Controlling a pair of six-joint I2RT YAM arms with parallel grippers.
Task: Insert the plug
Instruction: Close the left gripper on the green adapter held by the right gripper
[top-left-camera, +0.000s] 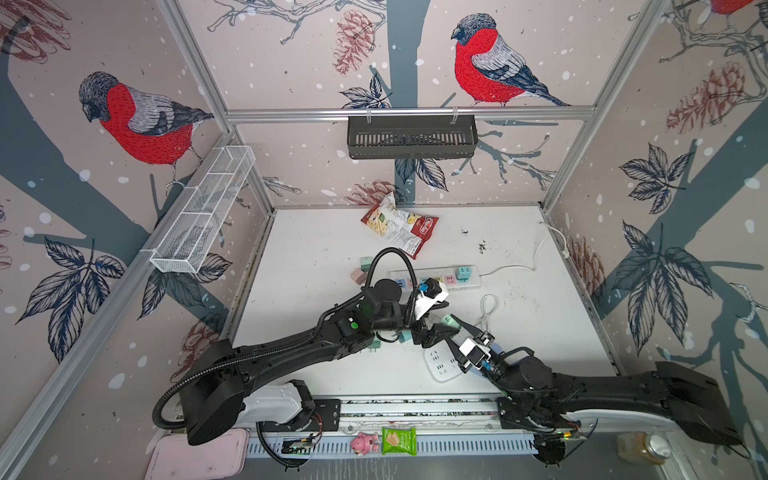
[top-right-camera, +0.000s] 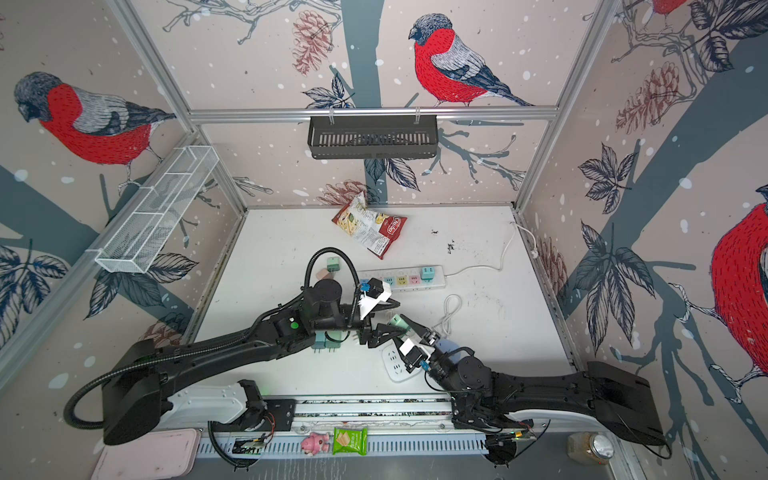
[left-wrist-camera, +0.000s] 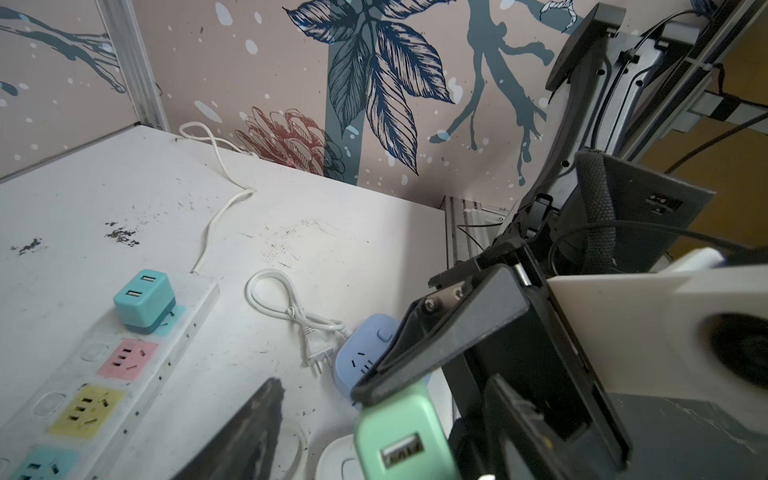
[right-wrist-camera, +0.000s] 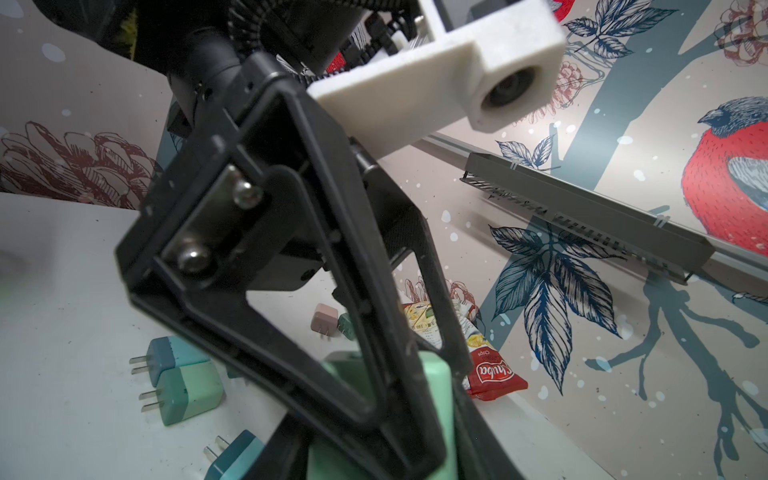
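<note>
Packaging sits nearest you: a green foil snack packet (top-left-camera: 398, 441) and a pink toy pig (top-left-camera: 365, 442) on the front rail. Past them, on the white tabletop (top-left-camera: 316, 257), you have a white rounded socket block (top-left-camera: 440, 363), partly under the right arm. Just beyond it, mid-tabletop, your mint-green plug adapter (left-wrist-camera: 399, 440) is held between the two arms. The right end effector (top-left-camera: 452, 330) is clamped on it. The left end effector (top-right-camera: 392, 319) brackets it with its fingers spread, and the left wrist view shows a gap between one finger (left-wrist-camera: 249, 436) and the adapter's side. Under the left arm lie several teal-and-mint two-pin adapters (right-wrist-camera: 183, 386), prongs bare. Close to the held adapter you see a pale blue socket cube (left-wrist-camera: 365, 353) and a looped white cable (left-wrist-camera: 282, 303). Farther back lies the long white power strip (top-left-camera: 475, 281), with a turquoise adapter (top-left-camera: 462, 272) seated near its right end, pink and yellow sockets alongside. Beyond that, a red-and-white chip bag (top-left-camera: 401, 226) lies near the back wall.
</note>
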